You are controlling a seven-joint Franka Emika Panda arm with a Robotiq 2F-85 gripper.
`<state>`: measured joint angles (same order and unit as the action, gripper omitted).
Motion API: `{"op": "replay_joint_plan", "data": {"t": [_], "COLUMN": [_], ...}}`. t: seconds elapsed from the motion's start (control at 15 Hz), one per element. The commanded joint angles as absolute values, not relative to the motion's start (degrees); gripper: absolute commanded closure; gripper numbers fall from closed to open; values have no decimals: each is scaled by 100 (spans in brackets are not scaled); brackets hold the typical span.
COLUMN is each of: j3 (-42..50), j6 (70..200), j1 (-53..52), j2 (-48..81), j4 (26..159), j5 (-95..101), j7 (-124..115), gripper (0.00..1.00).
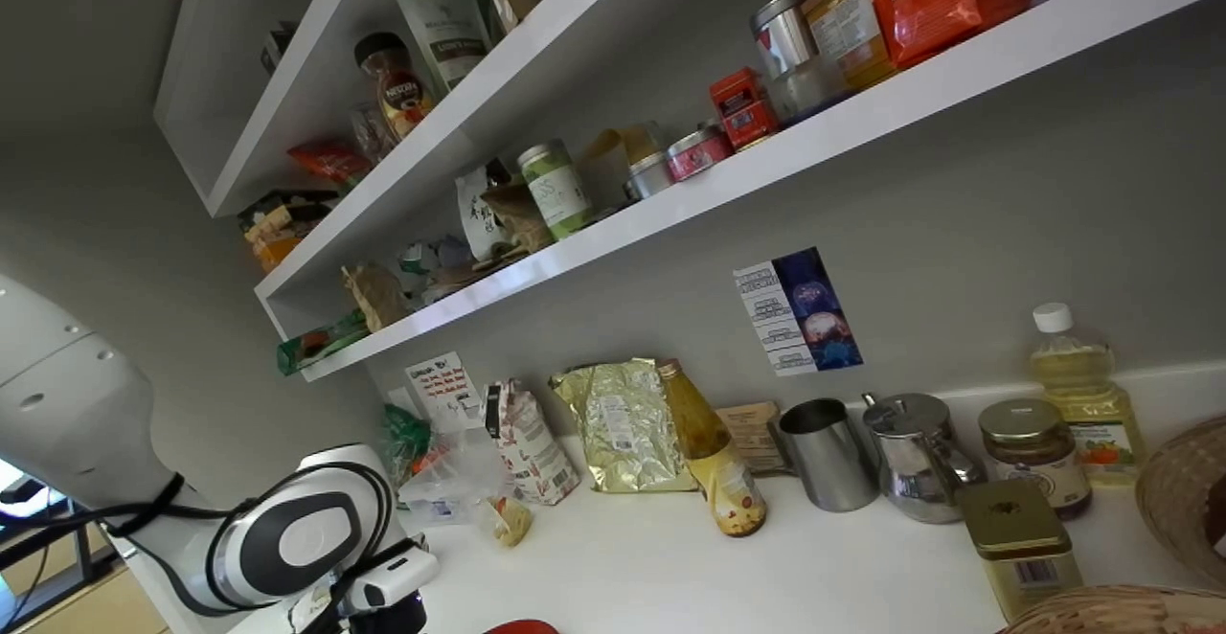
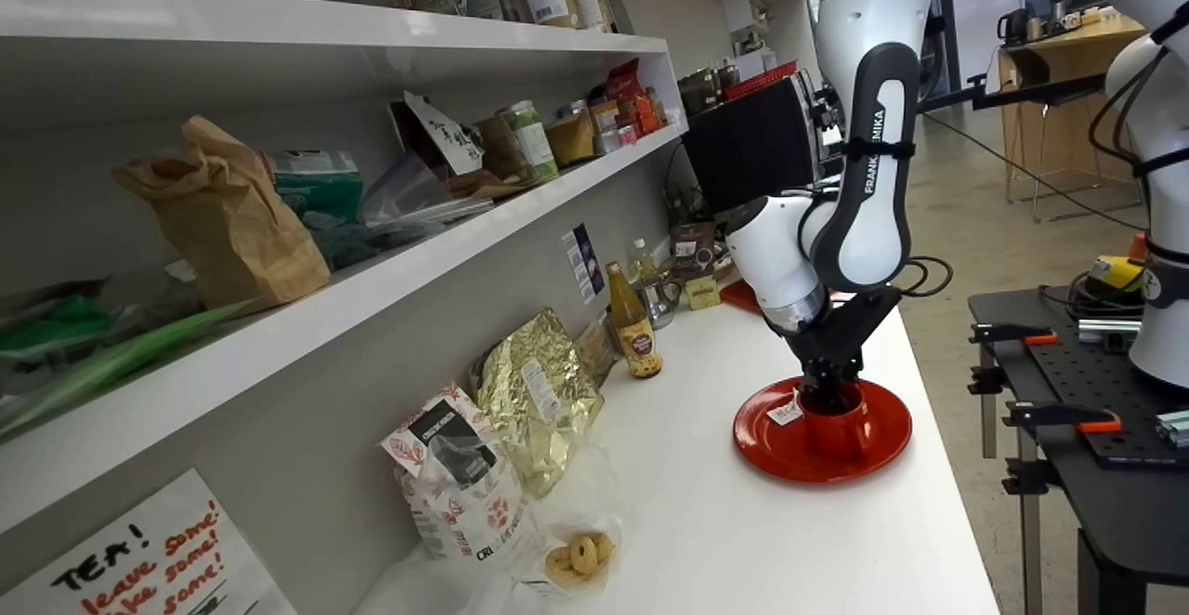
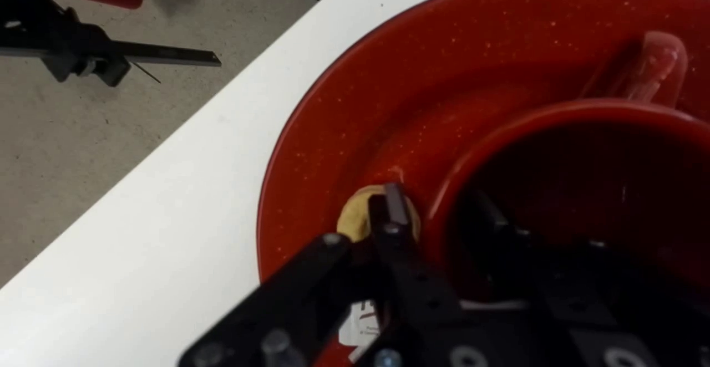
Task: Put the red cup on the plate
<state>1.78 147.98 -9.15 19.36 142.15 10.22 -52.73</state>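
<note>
Where red cup (image 2: 839, 437) stands on plate (image 2: 757, 436), parted, empty gripper (image 3: 444, 207) straddles rim (image 3: 604, 107); wrist view alone shows tan disc (image 3: 353, 218).

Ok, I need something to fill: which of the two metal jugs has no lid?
The matte jug nearer the amber bottle: its top is open, while the shinier jug has a lid on.

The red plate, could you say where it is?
In an exterior view, right of centre, the red plate lies on the table, beneath the red cup.
</note>
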Motion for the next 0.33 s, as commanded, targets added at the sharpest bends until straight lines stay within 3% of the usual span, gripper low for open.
{"op": "replay_joint_plan", "data": {"t": [0.0,0.2,0.27], "j3": [261,247,246], "j6": [14790,14790,14790], "j1": [-1014,-1024,-1025], "j2": [1935,1935,1935], "j4": [14218,14241,14242], "j5": [954,948,947], "j7": [-5220,-5216,-5215], "gripper": [63,43,43]}}
